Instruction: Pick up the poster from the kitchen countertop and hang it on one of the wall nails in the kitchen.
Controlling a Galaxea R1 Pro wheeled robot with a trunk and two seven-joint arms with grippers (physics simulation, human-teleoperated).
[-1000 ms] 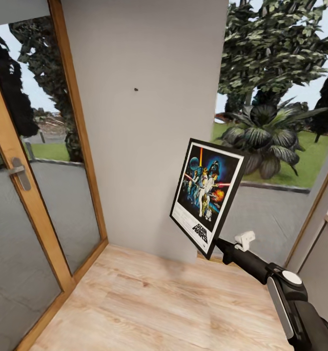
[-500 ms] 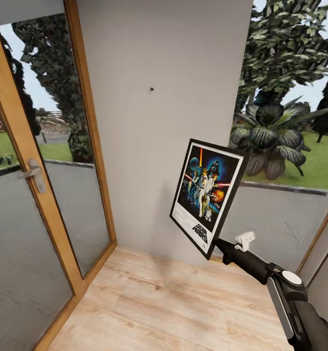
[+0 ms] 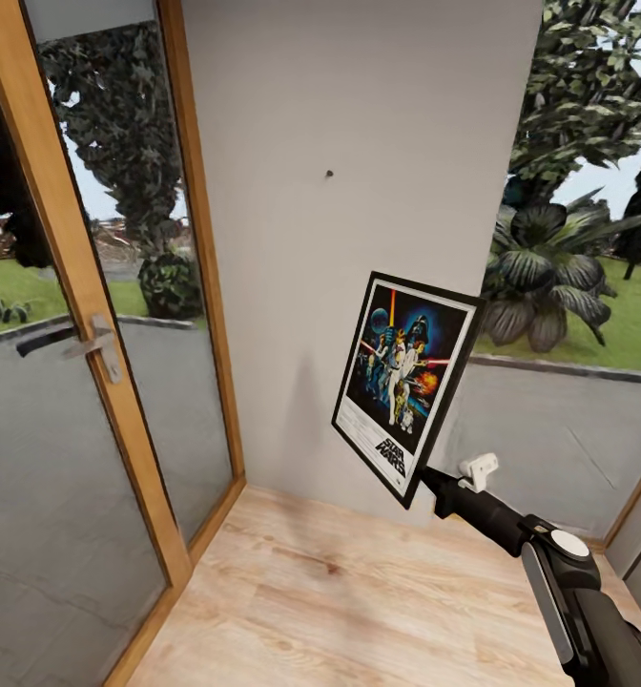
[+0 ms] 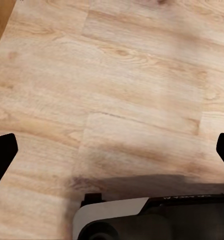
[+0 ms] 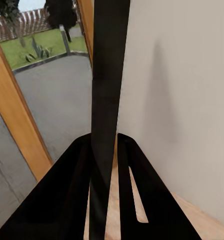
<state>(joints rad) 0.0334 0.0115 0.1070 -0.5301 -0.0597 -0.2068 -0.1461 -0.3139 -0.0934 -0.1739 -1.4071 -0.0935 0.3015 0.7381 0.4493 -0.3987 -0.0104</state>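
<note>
- My head camera looks forward and down from above at the grey wall (image 3: 359, 239), with the glass door (image 3: 82, 382) at the left and the wood floor (image 3: 340, 592) below.
- My left wrist camera faces straight down at the floor (image 4: 122, 100), fairly close.
- My right wrist camera looks along my right gripper (image 5: 108, 150), very near the poster (image 5: 109, 75) edge.
- Head and right wrist views share the wall (image 5: 192, 100) and door frame (image 5: 17, 125).

A pale wood-plank floor (image 3: 359, 592) runs up to the foot of the grey wall (image 3: 359, 114) and, beside that wall, to the wooden frame of the glass door (image 3: 120, 410), with a soft shadow lying on its boards.
</note>
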